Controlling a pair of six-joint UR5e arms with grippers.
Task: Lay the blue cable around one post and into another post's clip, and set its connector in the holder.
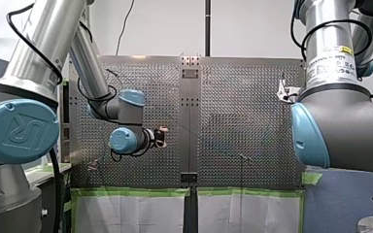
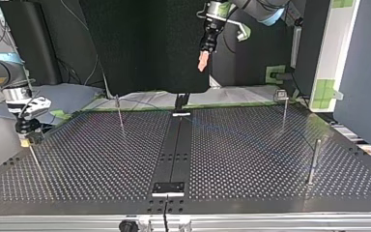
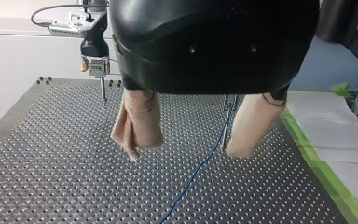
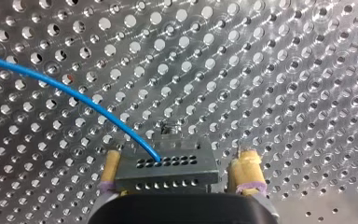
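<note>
Blue cable (image 4: 98, 110): one end is fixed in the grey connector (image 4: 168, 170), which is bracketed by the yellow pads of my right gripper (image 4: 179, 163) near a corner of the table (image 2: 251, 145). One pad is touching it and one stands clear, so the jaws are judged open and the seating nearly done. The rest is run across the table to a thin post (image 3: 230, 102), where clipping cannot be confirmed; my left gripper (image 3: 186, 151) is held high, jaws wide and empty, with mid-table free.

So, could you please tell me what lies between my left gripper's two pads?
Nothing is held there. In the left wrist view, the open left gripper frames the blue cable, lying on the table below, running toward a post.
</note>
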